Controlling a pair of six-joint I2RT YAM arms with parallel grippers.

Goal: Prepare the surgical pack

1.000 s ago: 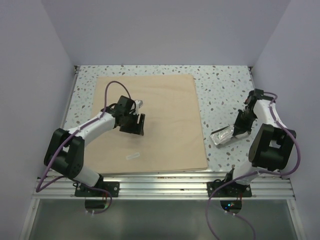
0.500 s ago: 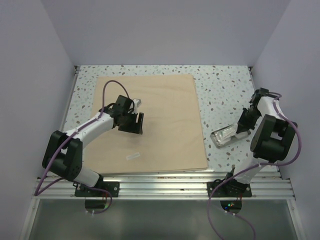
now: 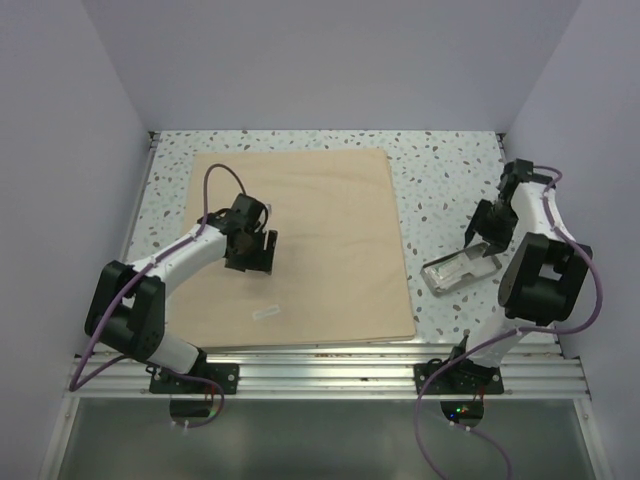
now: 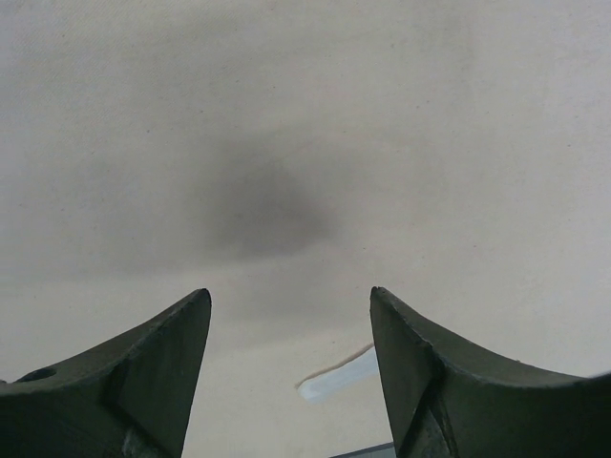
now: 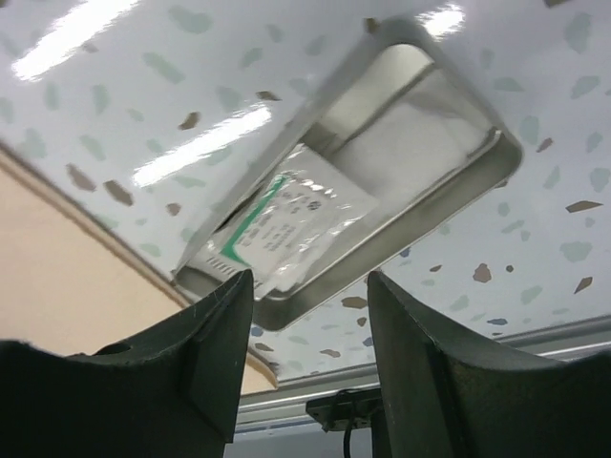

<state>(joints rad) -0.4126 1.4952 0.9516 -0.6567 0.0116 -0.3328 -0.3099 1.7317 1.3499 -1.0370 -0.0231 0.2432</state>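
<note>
Surgical pack [image 3: 330, 240]: big matte tan cloth square, lay flat on desk [image 3: 440, 170].
Left jaws: stood wide, empty.
Right jaws: parted, empty, over shiny metal tray [image 3: 435, 275].

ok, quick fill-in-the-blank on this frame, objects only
1. The surgical pack lies spread ___ on the table.
2. The clear pouch lies ___ the metal tray.
3. The metal tray sits on the ___ arm's side of the pack.
Missing: flat; inside; right.
</note>
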